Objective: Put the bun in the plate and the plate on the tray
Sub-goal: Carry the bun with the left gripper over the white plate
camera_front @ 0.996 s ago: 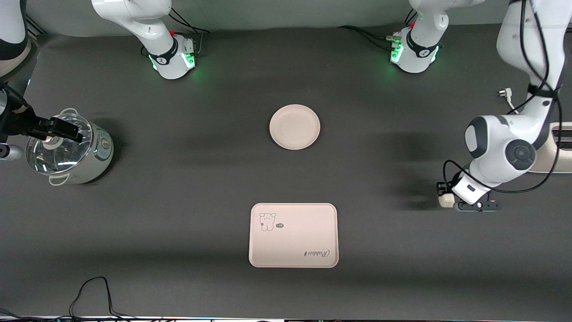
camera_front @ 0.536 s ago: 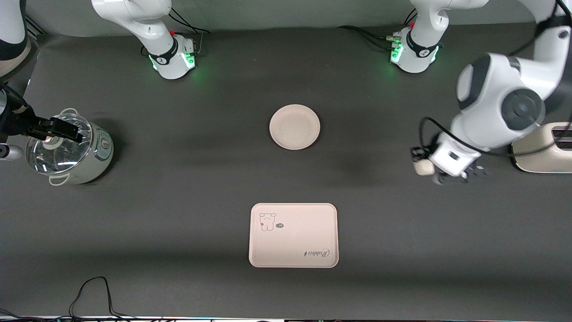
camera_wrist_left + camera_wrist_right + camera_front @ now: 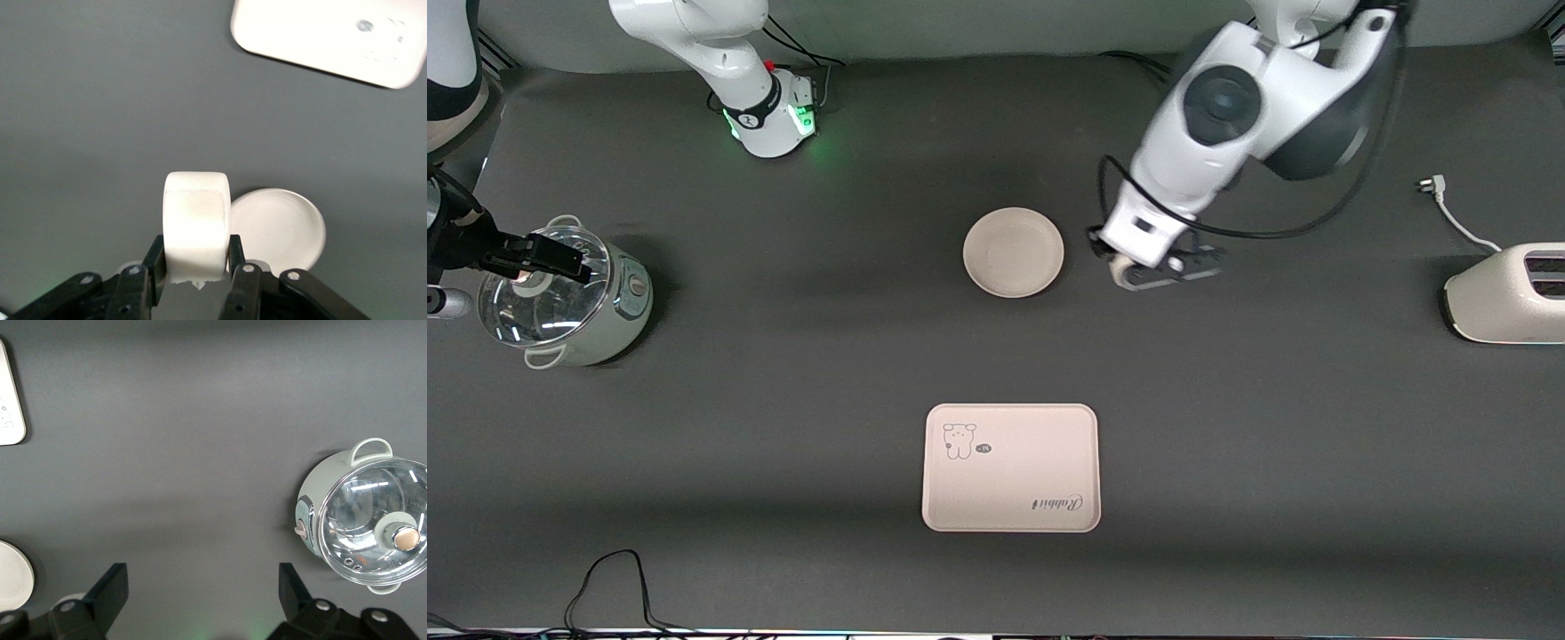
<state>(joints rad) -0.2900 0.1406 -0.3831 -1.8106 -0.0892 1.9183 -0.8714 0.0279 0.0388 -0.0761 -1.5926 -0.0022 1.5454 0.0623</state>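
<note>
Off-white and rounded, the small bun is pinched between the closed black fingers of the left tool, which hangs over bare dark tabletop just beside the round cream-beige plate, toward the left arm's end of it. In the left wrist view the bun stands upright in the grip, its pale top clear of the fingers, with the plate's raised rim showing just past it. Nearer the front camera than the left tool lies the flat cream-pink rectangular tray with its small cartoon animal print and cursive lettering, well apart from plate and bun. A large cream toaster sits at the left arm's end of the tabletop, far from the left tool. The right tool waits with its fingers spread wide and nothing between them, over the pale green cooking pot with the clear glass lid at the right arm's end.
</note>
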